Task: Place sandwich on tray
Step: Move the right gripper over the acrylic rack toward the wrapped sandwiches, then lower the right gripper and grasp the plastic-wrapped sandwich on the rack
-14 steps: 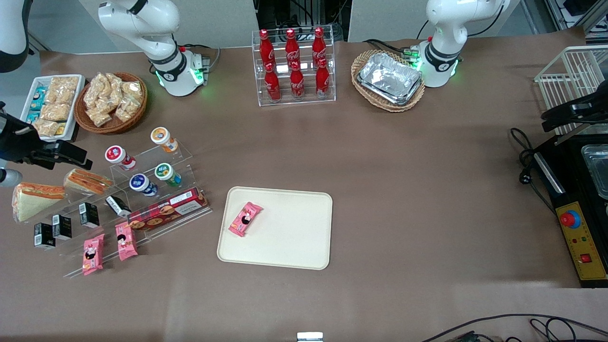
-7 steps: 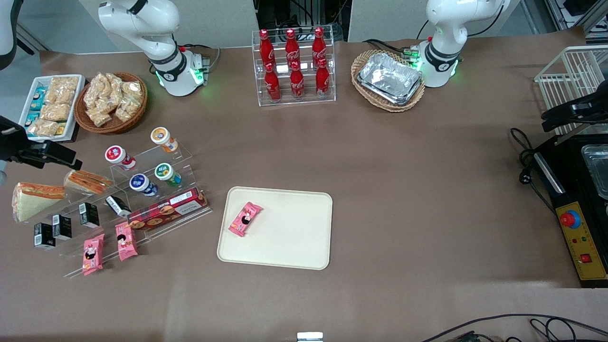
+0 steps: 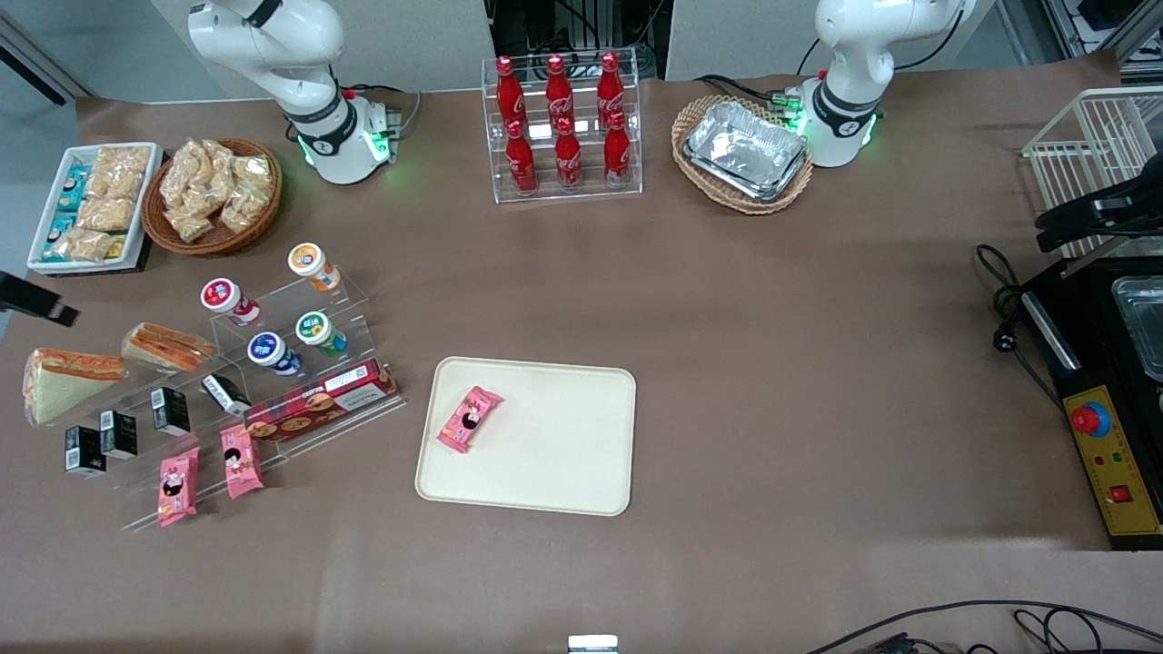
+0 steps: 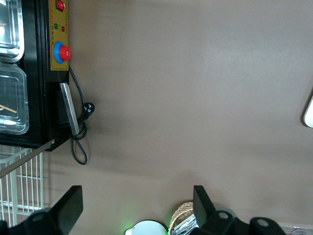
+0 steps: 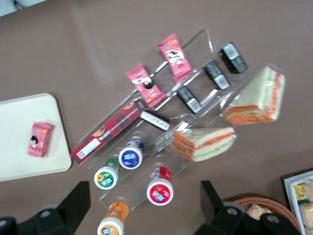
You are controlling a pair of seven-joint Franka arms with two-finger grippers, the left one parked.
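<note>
The sandwich (image 3: 62, 389), a clear-wrapped wedge with a broad white bread face and orange filling along one edge, lies at the working arm's end of the table; it also shows in the right wrist view (image 5: 257, 95). The cream tray (image 3: 554, 454) lies mid-table and holds a pink snack packet (image 3: 468, 419); its corner shows in the wrist view (image 5: 19, 137). My gripper (image 5: 144, 208) is open and empty, high above the display rack and apart from the sandwich. In the front view only one dark fingertip (image 3: 45, 310) shows at the frame edge.
A smaller, tanner wedge sandwich (image 3: 169, 347) sits beside the sandwich on a clear stepped rack (image 3: 273, 381) with yogurt cups, black boxes, pink packets and a red biscuit box. Farther back stand a snack basket (image 3: 211, 195), a white snack tray (image 3: 91, 204) and cola bottles (image 3: 561, 127).
My gripper has drawn away from above the two sandwiches toward the working arm's end, nearly leaving the front view. The sandwiches and tray have not moved.
</note>
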